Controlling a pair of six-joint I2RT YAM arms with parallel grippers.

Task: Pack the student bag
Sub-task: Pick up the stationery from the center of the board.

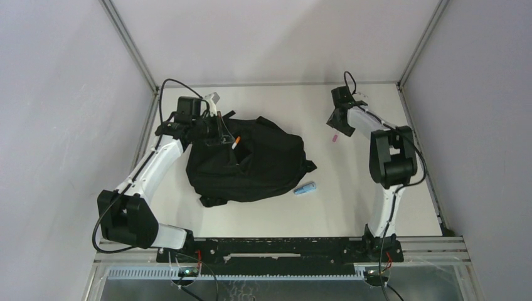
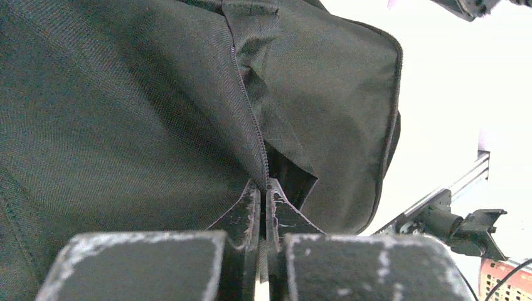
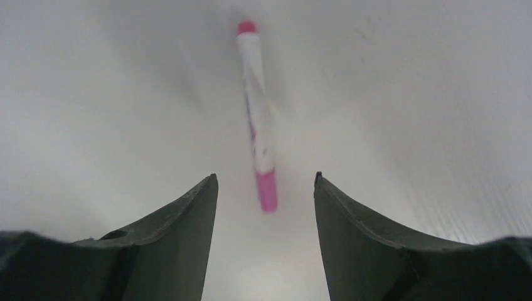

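The black student bag (image 1: 251,160) lies on the table left of centre. My left gripper (image 1: 219,133) is at its far left top, shut on the fabric edge beside the zip (image 2: 251,113); the jaws (image 2: 264,185) pinch that edge. A white and orange pen (image 1: 236,143) pokes out at the bag's opening. My right gripper (image 1: 337,127) is open above a pink and white pen (image 1: 335,139) on the table at the back right. In the right wrist view the pen (image 3: 257,113) lies lengthwise ahead of the gripper (image 3: 265,179), its pink end between the fingertips, not touched.
A light blue pen-like item (image 1: 305,188) lies on the table by the bag's near right corner. Grey walls and metal frame posts (image 1: 132,50) close in the table on three sides. A black rail (image 1: 276,248) runs along the near edge.
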